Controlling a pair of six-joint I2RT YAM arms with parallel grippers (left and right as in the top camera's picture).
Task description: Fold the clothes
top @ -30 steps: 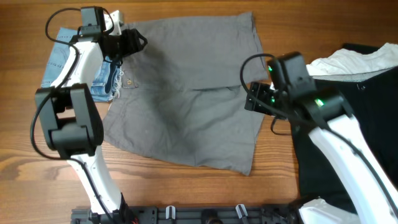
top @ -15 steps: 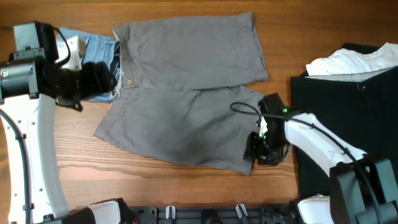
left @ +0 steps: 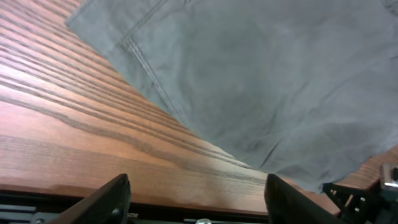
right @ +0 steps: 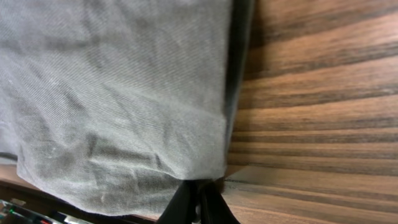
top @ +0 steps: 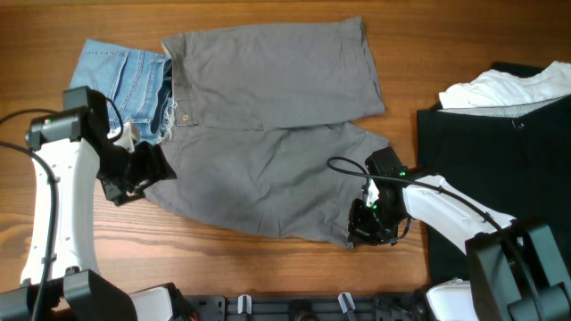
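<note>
Seen on left arm (top: pixel 58 205): white shell links, black joint housings, thin black cable looping off the side. Same white-and-black build on right arm (top: pixel 446 209), plus black cable arcing over wrist and small green light. Left tool (top: pixel 134 174): black, blocky; fingers (left: pixel 106 202) flat, dark, matte. Right tool (top: pixel 368 230): black, fingers narrow, tapered.

Reaches in from the table's left with the left arm (top: pixel 55 205), wrist bent inward; holds the left gripper (top: pixel 147 171) raised above the table, fingers (left: pixel 117 198) spread wide; stretches the right arm (top: pixel 446 209) leftward, with the right gripper (top: pixel 364 230) pointing down, fingers (right: pixel 186 205) pinched together on the hem of the grey shorts (right: pixel 124 93).
</note>
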